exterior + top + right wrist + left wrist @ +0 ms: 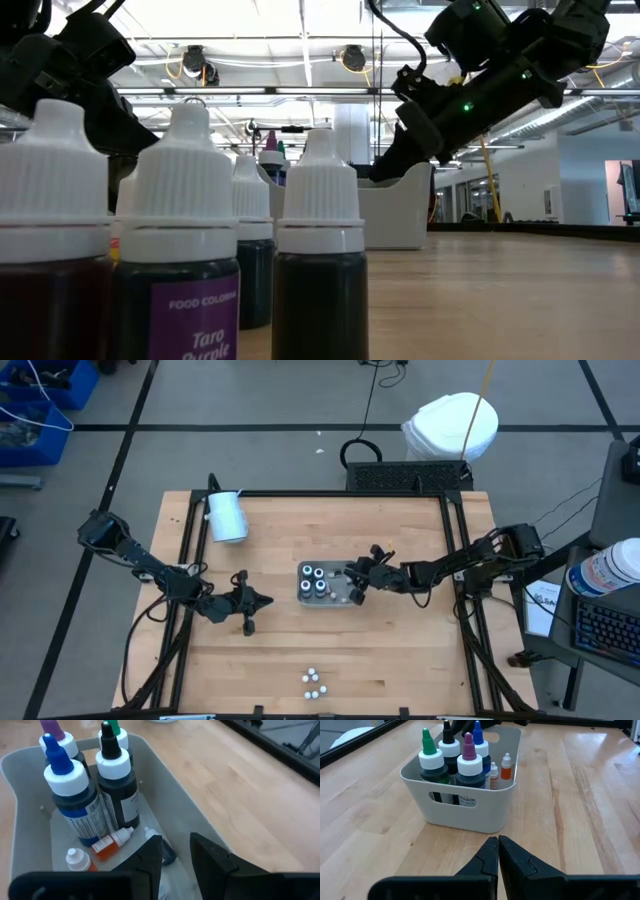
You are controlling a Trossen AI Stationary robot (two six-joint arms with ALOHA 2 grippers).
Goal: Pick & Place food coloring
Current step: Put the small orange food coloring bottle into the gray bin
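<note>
At the centre of the frame, our right hand [352,584] reaches into the pale grey tray [303,596], fingers parted over a small dropper bottle [111,842] lying on its side beside four tall bottles [319,579]. It seems to grip nothing, though the view is partial. More small bottles [315,684] wait at lower centre of the surface [400,660]. Our left hand [247,604], pressed together, idles left of the tray. The risk: pulling out carelessly could topple the upright bottles.
</note>
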